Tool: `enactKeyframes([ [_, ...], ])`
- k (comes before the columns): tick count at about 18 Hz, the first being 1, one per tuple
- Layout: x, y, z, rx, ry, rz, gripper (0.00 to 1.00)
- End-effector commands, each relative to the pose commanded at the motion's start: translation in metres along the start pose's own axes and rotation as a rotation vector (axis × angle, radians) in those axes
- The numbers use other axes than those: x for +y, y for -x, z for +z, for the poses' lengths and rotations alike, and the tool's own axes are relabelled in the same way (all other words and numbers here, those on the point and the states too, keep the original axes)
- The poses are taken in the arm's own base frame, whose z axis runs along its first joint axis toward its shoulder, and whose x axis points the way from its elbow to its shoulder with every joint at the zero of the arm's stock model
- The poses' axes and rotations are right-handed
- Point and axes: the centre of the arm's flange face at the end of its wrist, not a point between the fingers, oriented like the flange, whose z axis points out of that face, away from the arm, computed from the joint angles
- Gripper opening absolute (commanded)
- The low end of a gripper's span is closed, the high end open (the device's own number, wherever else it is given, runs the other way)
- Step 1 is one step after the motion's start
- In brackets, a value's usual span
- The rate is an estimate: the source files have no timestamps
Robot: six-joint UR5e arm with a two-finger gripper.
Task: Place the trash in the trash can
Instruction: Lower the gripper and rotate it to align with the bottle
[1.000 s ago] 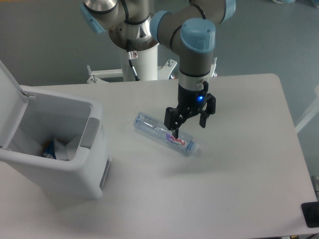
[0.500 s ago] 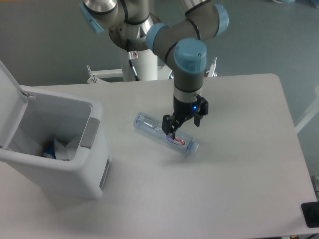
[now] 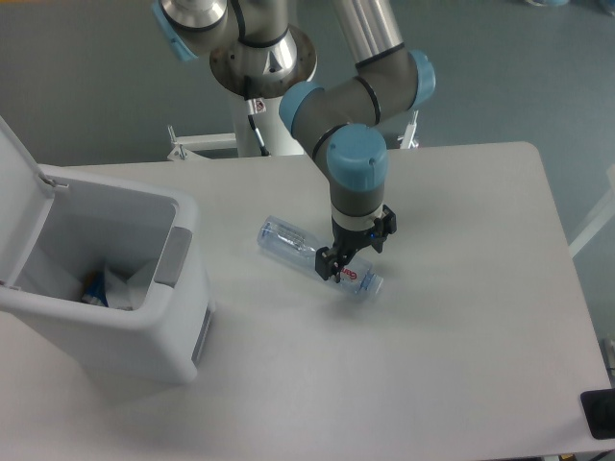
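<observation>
Gripper (image 3: 348, 262) reaching down over the lying bottle (image 3: 320, 259), fingers spread apart around it, trash can (image 3: 106, 331) standing open

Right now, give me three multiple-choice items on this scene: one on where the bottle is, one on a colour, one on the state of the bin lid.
1. Where does the bottle lie?
A. Inside the trash can
B. On the table, right of the trash can
C. On the floor

2. What colour is the trash can?
A. White
B. Black
C. Green

3. How is the trash can's lid?
A. Shut
B. Missing
C. Swung open

Answers:
1 B: the bottle lies on its side on the table, under the gripper.
2 A: its walls are white, with a grey panel on one side.
3 C: the lid stands up at the left and the inside shows.
</observation>
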Motion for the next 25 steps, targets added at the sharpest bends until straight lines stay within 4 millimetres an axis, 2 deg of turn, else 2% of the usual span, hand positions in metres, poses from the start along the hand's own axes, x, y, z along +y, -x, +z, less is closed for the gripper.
enactKeyframes([
  [4,0.001,-0.006,0.012,-0.028,0.016,-0.001,1.0],
  [7,-0.001,-0.007,0.011,-0.029,0.01,-0.008,1.0],
  [8,-0.002,-0.007,0.01,-0.028,0.007,-0.016,0.96],
  [11,-0.004,-0.007,0.011,-0.029,0.008,-0.031,0.73],
  [13,-0.008,-0.008,0.01,-0.027,0.0,-0.033,0.47],
  [15,-0.009,-0.006,0.011,-0.045,-0.004,-0.03,0.26],
  [17,-0.009,-0.011,0.011,-0.077,-0.013,-0.014,0.15],
  [18,-0.011,-0.013,0.01,-0.08,-0.015,-0.009,0.15],
  [21,-0.025,-0.015,-0.007,-0.071,-0.055,-0.006,0.16],
  [25,-0.065,-0.019,-0.065,-0.049,-0.178,-0.018,0.16],
])
